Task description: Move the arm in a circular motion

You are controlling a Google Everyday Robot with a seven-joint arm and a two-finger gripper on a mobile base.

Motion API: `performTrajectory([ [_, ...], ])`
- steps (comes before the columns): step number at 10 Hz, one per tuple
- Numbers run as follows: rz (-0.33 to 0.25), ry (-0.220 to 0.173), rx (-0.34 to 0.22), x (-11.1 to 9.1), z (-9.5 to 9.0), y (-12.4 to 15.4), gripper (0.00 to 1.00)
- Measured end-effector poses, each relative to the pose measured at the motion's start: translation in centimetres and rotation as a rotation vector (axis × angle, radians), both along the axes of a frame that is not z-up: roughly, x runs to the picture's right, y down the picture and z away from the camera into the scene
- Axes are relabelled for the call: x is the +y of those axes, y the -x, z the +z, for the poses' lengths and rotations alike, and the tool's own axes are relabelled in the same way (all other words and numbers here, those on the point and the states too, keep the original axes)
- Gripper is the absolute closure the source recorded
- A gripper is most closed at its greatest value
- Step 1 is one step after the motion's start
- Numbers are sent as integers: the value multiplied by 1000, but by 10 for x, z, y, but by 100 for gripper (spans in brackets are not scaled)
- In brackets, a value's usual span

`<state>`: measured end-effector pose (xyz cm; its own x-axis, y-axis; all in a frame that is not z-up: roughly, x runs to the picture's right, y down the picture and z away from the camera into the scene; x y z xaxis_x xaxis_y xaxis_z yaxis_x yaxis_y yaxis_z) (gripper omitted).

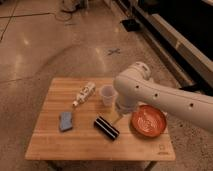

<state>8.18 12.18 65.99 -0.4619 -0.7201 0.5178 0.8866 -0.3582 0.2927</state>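
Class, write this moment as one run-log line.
arm: cream-white tubular robot arm bent over wooden table | gripper: high above the table, in view between clear plastic cup and black rectangular block | nearby: orange-red round bowl
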Motion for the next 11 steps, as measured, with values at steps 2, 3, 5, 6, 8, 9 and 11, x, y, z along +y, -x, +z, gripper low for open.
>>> performTrajectory([
  [2,0,0,0,0,0,0,20],
  [3,0,0,0,0,0,0,20],
  [5,0,0,0,0,0,0,20],
  [6,2,1,0,0,0,0,20],
  [8,24,1,3,-1,-3,-14,20],
  [9,44,0,12,-2,-4,-27,20],
  [11,83,0,50,-7,-6,-67,20],
])
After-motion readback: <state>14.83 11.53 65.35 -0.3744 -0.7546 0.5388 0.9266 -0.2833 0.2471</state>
